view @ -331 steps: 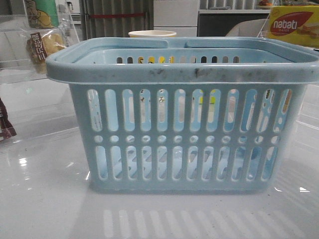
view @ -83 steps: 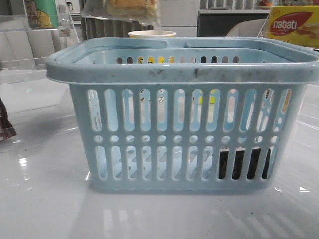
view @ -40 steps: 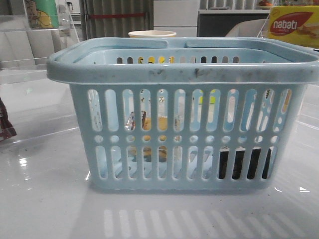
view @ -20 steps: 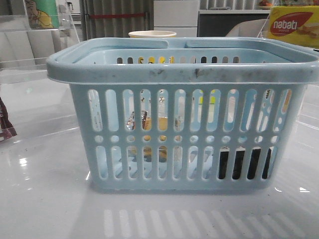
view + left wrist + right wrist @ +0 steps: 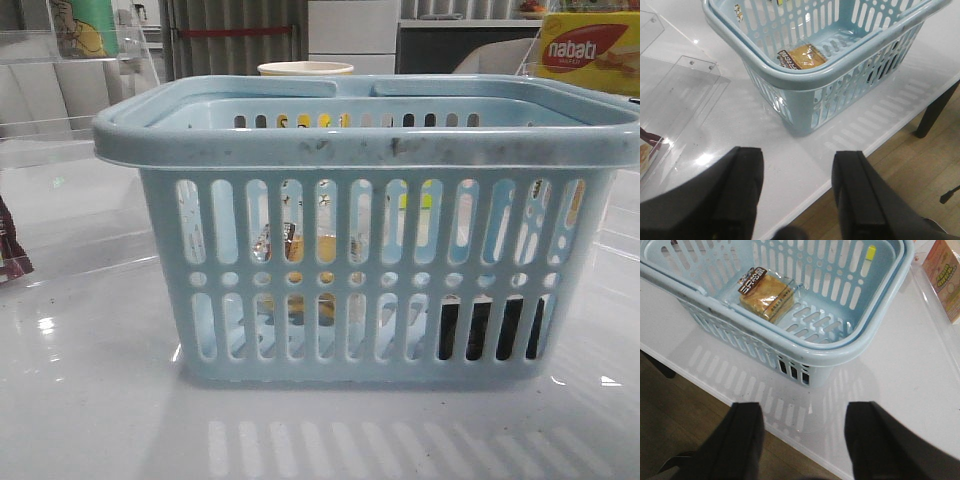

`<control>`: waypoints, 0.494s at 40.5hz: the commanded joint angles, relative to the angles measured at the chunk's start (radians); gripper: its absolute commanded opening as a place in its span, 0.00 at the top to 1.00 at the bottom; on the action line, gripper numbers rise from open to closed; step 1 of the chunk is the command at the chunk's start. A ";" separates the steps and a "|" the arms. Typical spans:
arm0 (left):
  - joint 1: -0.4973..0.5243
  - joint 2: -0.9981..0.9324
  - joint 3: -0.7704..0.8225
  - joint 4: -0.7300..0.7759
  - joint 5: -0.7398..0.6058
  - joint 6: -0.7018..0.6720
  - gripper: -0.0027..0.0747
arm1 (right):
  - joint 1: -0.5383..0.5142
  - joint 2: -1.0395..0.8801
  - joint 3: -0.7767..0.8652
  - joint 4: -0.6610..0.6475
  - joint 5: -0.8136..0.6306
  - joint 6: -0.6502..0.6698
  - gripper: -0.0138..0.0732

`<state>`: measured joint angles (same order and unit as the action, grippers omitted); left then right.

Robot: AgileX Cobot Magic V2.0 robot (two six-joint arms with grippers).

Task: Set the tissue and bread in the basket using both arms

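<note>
Change: the bread (image 5: 300, 262), earlier hanging above the rim, is now lying inside the basket (image 5: 370, 140).
Front view: the tissue (image 5: 490, 328) is showing dark, lower right.
Left wrist view: left gripper (image 5: 797, 192) is hovering, fingers apart, empty.
Right wrist view: right gripper (image 5: 804, 440) likewise.

One basket (image 5: 370, 150), one bread (image 5: 766, 295) inside it, one tissue (image 5: 490, 328) inside it. Two grippers: left (image 5: 797, 195), right (image 5: 805, 440).

Glossy white table (image 5: 90, 420), wooden floor (image 5: 900, 200), dark table leg (image 5: 935, 112), clear acrylic stands (image 5: 685, 95)
</note>
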<state>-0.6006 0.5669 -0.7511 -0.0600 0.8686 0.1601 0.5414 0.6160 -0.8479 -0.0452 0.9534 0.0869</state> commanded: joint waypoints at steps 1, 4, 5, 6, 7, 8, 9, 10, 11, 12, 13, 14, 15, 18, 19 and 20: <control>-0.004 0.008 -0.021 0.010 -0.098 -0.009 0.47 | -0.005 0.001 -0.026 -0.015 -0.062 -0.005 0.45; -0.004 0.008 -0.017 0.010 -0.112 -0.009 0.47 | -0.005 0.001 -0.026 -0.015 -0.062 -0.005 0.57; -0.004 0.008 -0.017 0.010 -0.115 -0.009 0.48 | -0.005 0.001 -0.026 -0.015 -0.062 -0.005 0.60; -0.004 0.008 -0.015 0.010 -0.120 -0.009 0.49 | -0.005 0.001 -0.025 -0.015 -0.062 -0.005 0.62; -0.004 0.008 -0.014 0.010 -0.123 -0.009 0.50 | -0.005 0.001 -0.025 -0.015 -0.062 -0.005 0.65; -0.004 0.008 -0.014 0.010 -0.123 -0.009 0.53 | -0.005 0.001 -0.025 -0.015 -0.062 -0.005 0.67; -0.004 0.008 -0.014 0.010 -0.123 -0.009 0.56 | -0.005 0.001 -0.025 -0.015 -0.062 -0.005 0.70; -0.004 0.008 -0.014 0.010 -0.123 -0.009 0.59 | -0.005 0.001 -0.025 -0.015 -0.062 -0.005 0.71; -0.004 0.008 -0.014 0.010 -0.123 -0.009 0.62 | -0.005 0.001 -0.025 -0.015 -0.062 -0.005 0.73; -0.004 0.008 -0.014 0.010 -0.123 -0.009 0.65 | -0.005 0.001 -0.025 -0.015 -0.062 -0.005 0.74; -0.004 0.008 -0.014 0.010 -0.123 -0.009 0.69 | -0.005 0.001 -0.025 -0.015 -0.062 -0.005 0.75; -0.004 0.008 -0.014 0.010 -0.123 -0.009 0.72 | -0.005 0.001 -0.025 -0.015 -0.062 -0.005 0.76; -0.004 0.008 -0.014 0.010 -0.123 -0.009 0.75 | -0.005 0.001 -0.024 -0.015 -0.062 -0.005 0.77; -0.004 0.008 -0.014 0.010 -0.121 -0.009 0.84 | -0.005 0.001 -0.019 -0.015 -0.062 -0.005 0.78; -0.004 0.008 -0.014 0.010 -0.119 -0.009 0.85 | -0.005 0.001 -0.018 -0.015 -0.062 -0.005 0.78; -0.004 0.008 -0.014 0.010 -0.119 -0.009 0.84 | -0.005 0.001 -0.016 -0.015 -0.062 -0.005 0.78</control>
<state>-0.6006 0.5669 -0.7393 -0.0462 0.8259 0.1601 0.5414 0.6160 -0.8444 -0.0452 0.9555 0.0869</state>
